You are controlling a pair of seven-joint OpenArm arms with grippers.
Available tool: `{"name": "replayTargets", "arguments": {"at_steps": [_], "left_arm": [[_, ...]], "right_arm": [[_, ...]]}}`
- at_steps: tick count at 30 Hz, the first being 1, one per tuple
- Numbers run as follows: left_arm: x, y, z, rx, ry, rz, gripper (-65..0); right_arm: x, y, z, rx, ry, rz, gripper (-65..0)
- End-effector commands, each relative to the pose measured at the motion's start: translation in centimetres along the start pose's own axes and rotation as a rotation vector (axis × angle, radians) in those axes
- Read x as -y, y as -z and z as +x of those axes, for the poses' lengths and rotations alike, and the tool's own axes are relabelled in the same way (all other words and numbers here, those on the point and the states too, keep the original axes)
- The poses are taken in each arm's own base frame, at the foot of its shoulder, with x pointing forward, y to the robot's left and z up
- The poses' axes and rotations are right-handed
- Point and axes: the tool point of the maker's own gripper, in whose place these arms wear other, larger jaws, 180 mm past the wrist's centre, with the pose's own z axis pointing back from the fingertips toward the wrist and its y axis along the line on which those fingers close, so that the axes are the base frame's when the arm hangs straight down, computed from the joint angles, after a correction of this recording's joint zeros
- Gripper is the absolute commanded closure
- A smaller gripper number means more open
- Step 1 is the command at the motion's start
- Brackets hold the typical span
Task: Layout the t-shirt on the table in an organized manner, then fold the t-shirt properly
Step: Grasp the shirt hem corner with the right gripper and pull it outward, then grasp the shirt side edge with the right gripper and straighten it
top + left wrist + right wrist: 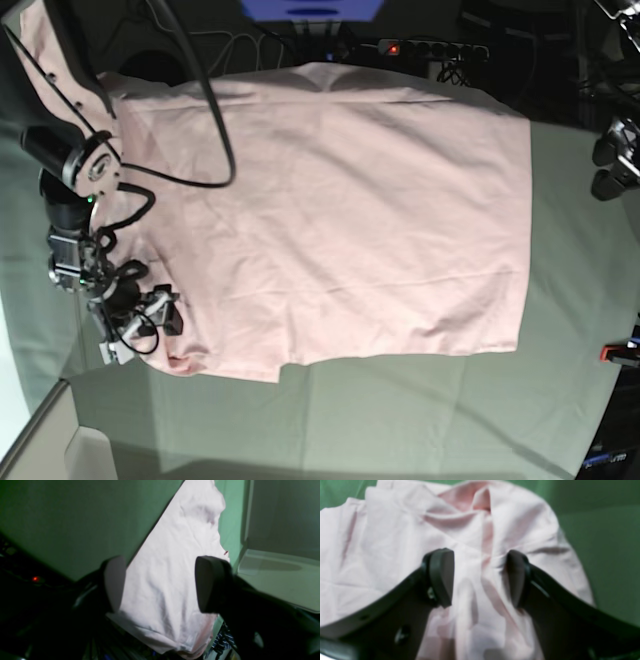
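The shirt (pixel 330 210) lay spread across the counter (pixel 420 420), bunched at one corner. The right gripper (pixel 150 320) was down there, jaws open. The left gripper (pixel 615 160) waited apart, empty. Layout step; next, smoothing that corner.

Grey-green table (pixel 420 410) — pink t-shirt (pixel 330 210) spread flat, plain side up.

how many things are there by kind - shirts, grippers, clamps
t-shirt: 1
grippers: 2, the left gripper open and off the t-shirt, the right gripper open over its edge
red clamp: 1, at the table edge
total: 4
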Motion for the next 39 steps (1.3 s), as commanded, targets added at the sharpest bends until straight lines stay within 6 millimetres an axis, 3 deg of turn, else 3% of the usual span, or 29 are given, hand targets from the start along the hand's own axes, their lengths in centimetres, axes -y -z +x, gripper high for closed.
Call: {"name": "replayTargets", "arguments": {"at_steps": [1, 6, 10, 13, 18, 21, 23, 27, 35, 39], "left_arm": [[0.7, -0.6, 0.9, 0.017, 0.023, -0.016, -42.6], [0.9, -0.5, 0.9, 0.018, 0.021, -0.021, -42.6], [0.9, -0.5, 0.8, 0.018, 0.02, -0.023, -42.6], [0.9, -0.4, 0.9, 0.019, 0.02, -0.024, -42.6], [1.0, -0.4, 0.8, 0.017, 0.021, -0.024, -42.6], [1.5, -0.2, 1.2, 0.025, 0.024, -0.039, -42.6], [1.5, 0.0, 1.2, 0.025, 0.02, -0.041, -42.6], [1.6, 0.0, 1.1, 0.025, 0.02, -0.042, -42.6], [2.1, 0.3, 1.4, 0.029, 0.02, -0.058, -42.6], [2.2, 0.4, 1.5, 0.03, 0.02, -0.06, -42.6]], "right_arm": [[0.7, -0.2, 3.4, 0.09, -0.009, -0.008, -27.9], [2.6, -0.3, 4.0, 0.119, -0.012, -0.115, -0.5], [3.8, -0.7, 3.2, 0.105, -0.012, -0.171, 0.0], [5.1, -1.8, 3.9, 0.137, -0.042, -0.214, 0.0], [5.9, -4.9, 3.9, 0.202, -0.144, -0.295, 0.0], [5.5, -7.0, 3.4, 0.251, -0.155, -0.336, 0.0], [3.9, -7.6, 2.9, 0.271, -0.153, -0.305, 0.0], [0.2, -8.6, -1.2, 0.227, -0.142, -0.231, 0.0], [-3.6, -11.8, -10.0, 0.094, -0.103, -0.226, 0.0], [-4.1, -12.5, -11.4, 0.059, -0.113, -0.225, 0.0]]}}
